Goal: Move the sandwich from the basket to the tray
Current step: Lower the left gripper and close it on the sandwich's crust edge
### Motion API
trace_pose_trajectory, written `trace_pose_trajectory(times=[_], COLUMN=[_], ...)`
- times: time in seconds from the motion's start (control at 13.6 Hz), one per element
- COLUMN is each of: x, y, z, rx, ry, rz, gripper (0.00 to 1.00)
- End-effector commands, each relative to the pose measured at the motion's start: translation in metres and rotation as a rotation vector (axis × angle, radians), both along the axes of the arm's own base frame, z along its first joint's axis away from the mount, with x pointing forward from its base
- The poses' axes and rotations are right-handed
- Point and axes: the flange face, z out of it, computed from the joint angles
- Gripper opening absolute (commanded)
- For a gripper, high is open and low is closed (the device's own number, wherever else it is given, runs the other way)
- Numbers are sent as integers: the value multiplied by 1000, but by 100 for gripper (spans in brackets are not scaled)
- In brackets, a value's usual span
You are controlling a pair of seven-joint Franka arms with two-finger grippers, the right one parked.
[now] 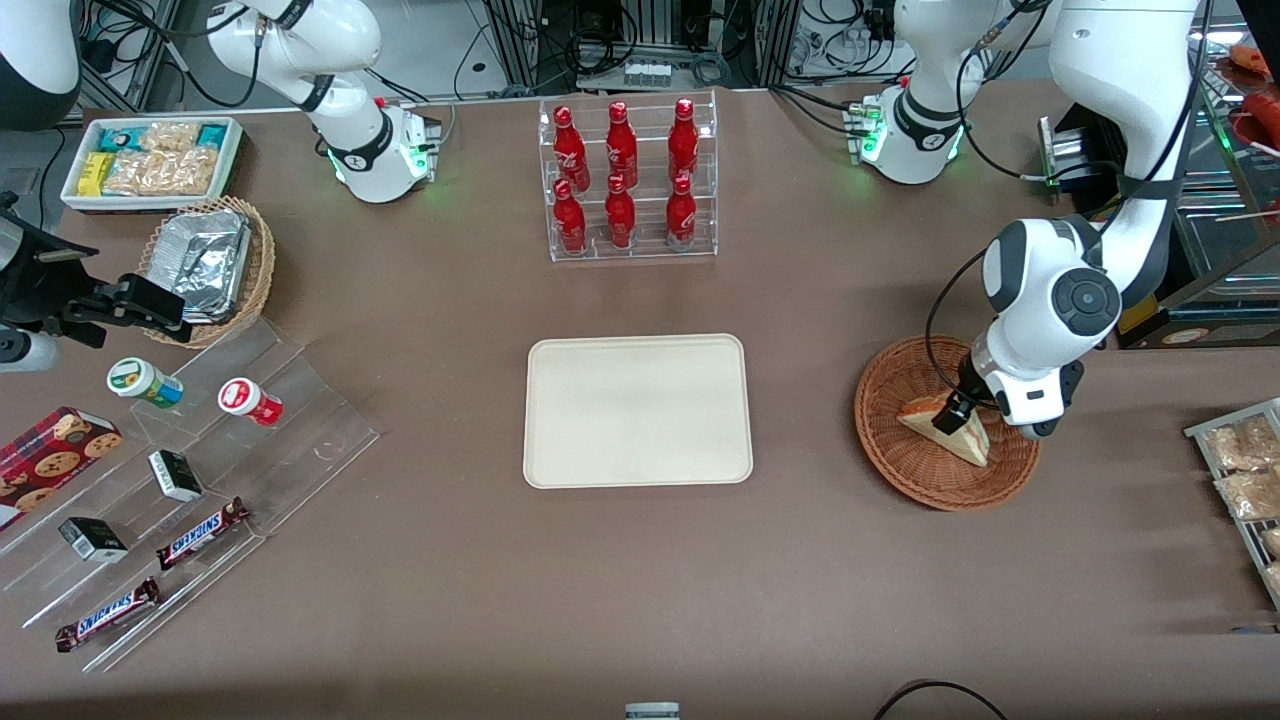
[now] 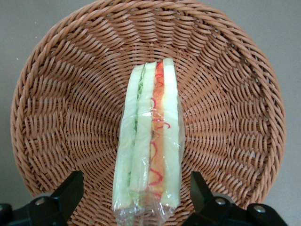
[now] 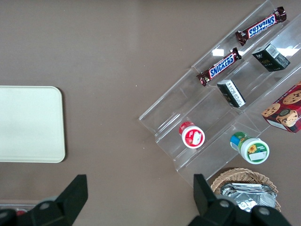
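I read the job as barely started. The flat cream-white rectangular tray [image 1: 638, 410] lies bare in the middle of the brown table, nothing on it yet. The round reddish-brown woven wicker basket [image 1: 885, 430] sits well apart from it, toward the working arm's end of the table, and the triangular plastic-wrapped sandwich [image 1: 948, 428] of pale bread with a red and green filling stripe rests inside on the weave.

My left gripper [image 1: 955, 408] hangs right over the wedge. From the wrist camera the fingers [image 2: 70, 190] stand wide, one on each side of the sandwich [image 2: 149, 141] with clear gaps, so nothing is gripped. Left to do, as I judge it: close on the wedge, lift it clear of the basket rim, carry it across and set it down on the tray.

The stretch of table between basket and tray shows nothing in the way. The clear acrylic rack of red bottles [image 1: 627, 180] stands farther from the front camera than the tray, off the direct line. The acrylic steps with candy bars [image 1: 200, 532] and small jars lie toward the parked arm's end.
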Motion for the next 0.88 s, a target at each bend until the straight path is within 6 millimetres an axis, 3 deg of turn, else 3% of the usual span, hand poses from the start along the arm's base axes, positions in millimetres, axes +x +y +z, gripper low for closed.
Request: trace_pose_trajectory(times=[0.0,0.07,0.15,0.29,0.37,0.81], x=[1,2,2,2,2,5], y=[-1,-1,-1,-1,-1,-1], z=[0,1,0,-2,-3,1], rx=[6,5,5,6,6,6], ry=[-14,-15,-14,-12,-11,-19], rz=[15,17,25,27,27,23], gripper=[100,93,73,19,3,0])
